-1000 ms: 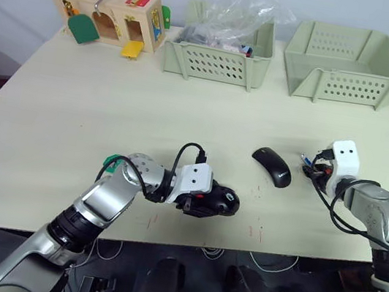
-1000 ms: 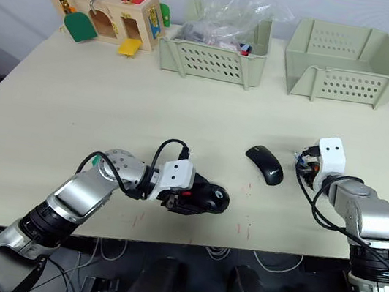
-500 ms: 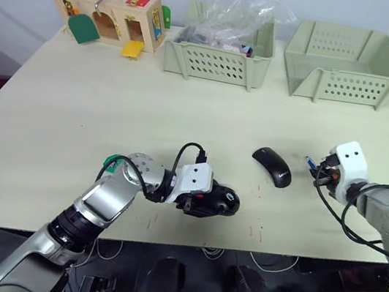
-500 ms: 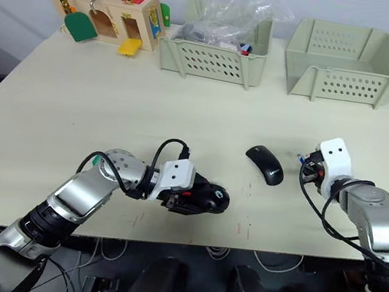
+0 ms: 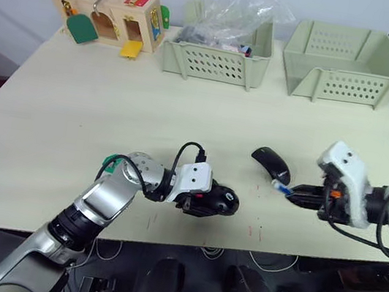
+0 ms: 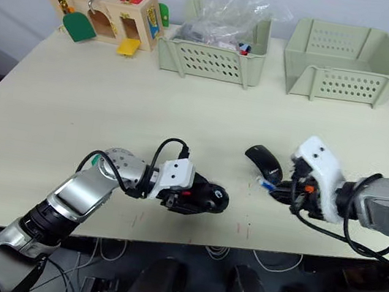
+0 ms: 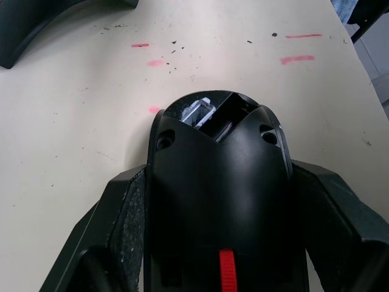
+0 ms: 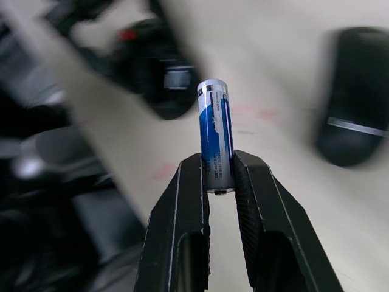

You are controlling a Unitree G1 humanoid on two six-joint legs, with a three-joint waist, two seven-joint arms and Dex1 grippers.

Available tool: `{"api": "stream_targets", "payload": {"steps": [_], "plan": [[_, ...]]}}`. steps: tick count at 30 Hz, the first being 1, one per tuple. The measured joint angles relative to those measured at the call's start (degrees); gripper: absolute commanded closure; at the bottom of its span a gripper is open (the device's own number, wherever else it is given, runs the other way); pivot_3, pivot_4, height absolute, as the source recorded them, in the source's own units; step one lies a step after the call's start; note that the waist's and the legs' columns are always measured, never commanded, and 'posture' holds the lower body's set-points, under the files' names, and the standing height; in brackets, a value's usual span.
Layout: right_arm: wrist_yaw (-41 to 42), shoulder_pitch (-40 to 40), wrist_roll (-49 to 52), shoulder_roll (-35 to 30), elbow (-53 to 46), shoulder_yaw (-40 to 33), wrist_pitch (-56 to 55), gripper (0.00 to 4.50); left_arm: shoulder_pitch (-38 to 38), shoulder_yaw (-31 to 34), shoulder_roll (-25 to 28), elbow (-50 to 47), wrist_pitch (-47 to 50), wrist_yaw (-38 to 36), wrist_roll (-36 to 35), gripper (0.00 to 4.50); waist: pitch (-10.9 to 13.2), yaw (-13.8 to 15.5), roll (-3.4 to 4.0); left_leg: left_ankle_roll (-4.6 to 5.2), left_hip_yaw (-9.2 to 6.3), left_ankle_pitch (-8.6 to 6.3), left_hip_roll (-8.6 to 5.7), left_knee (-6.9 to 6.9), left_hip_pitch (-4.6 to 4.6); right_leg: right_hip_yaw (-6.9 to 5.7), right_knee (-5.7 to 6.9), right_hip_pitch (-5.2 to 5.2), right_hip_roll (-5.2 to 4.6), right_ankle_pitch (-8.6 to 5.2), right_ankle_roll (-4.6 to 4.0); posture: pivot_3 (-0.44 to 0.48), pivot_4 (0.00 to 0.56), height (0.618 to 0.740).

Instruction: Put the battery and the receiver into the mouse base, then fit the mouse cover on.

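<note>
Black plastic of the mouse base (image 5: 212,200) lies on the pale surface (image 5: 112,103) near its front edge, and the left pincer (image 7: 219,243) is clenched on it, one black finger on each side of the body. In the left wrist view the open end of the base points away from the pincer, and a red strip shows on its top, close to the fingers (image 7: 124,213).

The right pincer (image 8: 217,176) is clenched on the battery (image 8: 214,135), a blue and silver cell. In the right wrist view the cell stands out past the fingertips, so only its lower end is gripped. In the head views the battery (image 5: 281,187) points toward the robot's left, in the direction of the mouse base, but it is well apart from it.

The mouse cover (image 5: 271,165), a glossy black shell, lies on the surface between the two pincers, just beside the tip of the battery and a little farther from the robot.

At the far edge of the surface stand a wooden lock box (image 5: 111,16), a green basket (image 5: 215,62) that holds a clear plastic bag (image 5: 238,8), and a second green basket (image 5: 348,65).
</note>
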Motion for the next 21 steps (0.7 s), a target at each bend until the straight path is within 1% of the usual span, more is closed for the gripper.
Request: {"api": "stream_targets", "payload": {"steps": [1, 2, 3, 4, 5, 6, 7, 8, 9, 10, 11, 13, 14, 16, 21], "plan": [[-2.6, -0.5, 2.0, 1.3, 1.7, 0.8, 0.0, 4.39, 0.0, 0.0, 0.0, 0.0, -0.1, 0.0, 0.0, 1.62, 0.0, 0.0, -0.01, 0.00, 0.01, 0.00, 0.00, 0.01, 0.01, 0.01, 0.00, 0.00, 0.00, 0.01, -0.01, 0.000, 0.150, 0.740], [-10.4, -1.9, 7.7, 3.6, 6.5, 3.6, 0.0, 4.39, -0.1, -0.1, -0.2, 0.2, -0.5, 0.0, 0.0, 1.62, 0.0, 0.0, 0.01, 0.00, 0.02, 0.00, 0.00, 0.01, -0.03, 0.02, 0.01, -0.02, -0.01, 0.02, -0.01, 0.000, 0.150, 0.740], [-10.8, -1.9, 8.0, 3.7, 6.7, 3.7, 0.0, 4.39, -0.1, -0.1, -0.2, 0.2, -0.5, 0.0, 0.0, 1.62, 0.0, 0.0, 0.01, 0.00, 0.02, 0.00, 0.00, 0.01, -0.03, 0.02, 0.01, -0.02, -0.01, 0.02, -0.01, 0.000, 0.150, 0.740], [-13.1, -2.1, 9.9, 3.9, 7.8, 4.4, 0.0, 4.39, 0.0, -0.2, -0.2, 0.2, -0.7, 0.0, 0.0, 1.62, 0.0, 0.1, 0.00, 0.00, 0.00, 0.00, 0.00, 0.01, -0.06, -0.02, 0.00, -0.02, -0.02, 0.01, -0.02, 0.000, 0.150, 0.740], [-22.0, -3.7, 16.0, 5.9, 12.7, 5.1, 0.0, 4.39, 0.0, -0.1, -0.1, 0.2, -0.8, -0.3, 0.0, 1.62, 0.0, 0.0, -0.03, 0.00, 0.03, 0.00, 0.00, 0.00, -0.06, 0.01, 0.00, -0.02, -0.02, 0.02, -0.03, 0.000, 0.150, 0.740], [-23.7, -3.8, 17.1, 6.1, 13.4, 5.2, -0.1, 4.39, -0.1, -0.1, -0.1, 0.2, -0.8, -0.3, 0.0, 1.62, 0.0, 0.0, -0.02, 0.00, 0.04, 0.00, -0.01, -0.01, -0.08, 0.02, -0.01, -0.03, -0.02, 0.02, -0.03, 0.000, 0.150, 0.740], [-29.9, -4.1, 22.8, 5.1, 15.5, 7.9, -1.9, 4.39, 0.0, -0.1, -0.1, 0.2, -0.8, -0.3, 0.0, 1.62, 0.0, 0.0, -0.01, 0.00, 0.03, 0.00, 0.00, -0.01, -0.08, 0.02, 0.00, -0.03, -0.02, 0.02, -0.03, 0.000, 0.150, 0.740], [-36.9, -4.4, 30.2, 2.9, 16.7, 12.5, -5.3, 4.39, 0.0, -0.1, -0.2, 0.2, -0.8, -0.3, 0.0, 1.62, 0.0, 0.0, -0.03, 0.01, 0.00, 0.00, 0.00, -0.03, -0.10, -0.04, -0.03, -0.03, -0.02, 0.01, -0.03, 0.000, 0.150, 0.740], [-39.3, -4.5, 32.9, 2.1, 16.8, 14.3, -6.4, 4.39, 0.0, -0.1, -0.2, 0.1, -0.8, -0.3, 0.0, 1.62, 0.0, 0.0, -0.03, 0.01, -0.01, 0.00, 0.00, -0.05, -0.11, -0.05, -0.05, -0.04, -0.02, 0.01, -0.03, 0.000, 0.150, 0.740], [-45.0, -4.8, 39.4, 0.0, 17.0, 18.6, -10.4, 4.39, 0.0, -0.1, -0.1, 0.1, -0.8, -0.3, 0.0, 1.62, 0.0, -0.1, -0.02, 0.01, -0.01, 0.00, 0.00, -0.05, -0.11, -0.05, -0.06, -0.04, -0.02, 0.01, -0.02, 0.000, 0.150, 0.740], [-48.8, -5.4, 43.9, -1.2, 17.0, 22.0, -13.7, 4.39, 0.1, 0.0, -0.1, 0.1, -0.8, -0.3, 0.0, 1.62, 0.0, -0.1, -0.03, 0.01, -0.01, 0.00, -0.01, -0.05, -0.11, -0.04, -0.07, -0.04, -0.02, 0.01, -0.02, 0.000, 0.150, 0.740], [-51.0, -6.5, 46.6, -2.1, 16.9, 25.1, -16.9, 4.39, 0.1, 0.0, -0.1, 0.1, -0.8, -0.2, 0.0, 1.62, 0.0, -0.1, -0.03, 0.01, 0.00, 0.00, 0.00, -0.03, -0.10, -0.03, -0.07, -0.04, -0.02, -0.02, 0.05, 0.000, 0.150, 0.740], [-51.3, -6.9, 46.9, -2.4, 16.7, 26.1, -18.0, 4.39, 0.1, 0.0, -0.1, 0.1, -0.8, -0.1, 0.0, 1.62, 0.0, -0.1, -0.03, 0.01, 0.00, 0.00, 0.00, -0.02, -0.11, -0.04, -0.07, -0.04, -0.02, -0.10, 0.19, 0.000, 0.150, 0.740], [-51.4, -7.8, 47.2, -3.0, 16.6, 27.8, -20.0, 4.39, 0.2, 0.0, -0.1, -0.1, -0.7, -0.1, 0.0, 1.62, 0.0, -0.1, -0.03, 0.01, 0.00, 0.00, 0.01, -0.02, -0.10, -0.03, -0.07, -0.03, -0.02, -0.11, 0.21, 0.000, 0.150, 0.740], [-51.8, -8.9, 47.6, -2.9, 16.6, 32.0, -21.6, 4.39, 0.4, 0.0, -0.1, -0.6, -0.4, -0.1, 0.0, 1.62, 0.0, -0.1, -0.02, 0.01, -0.02, -0.01, 0.06, -0.04, -0.16, -0.07, -0.10, -0.07, -0.02, -0.09, 0.16, 0.000, 0.150, 0.740]]}}
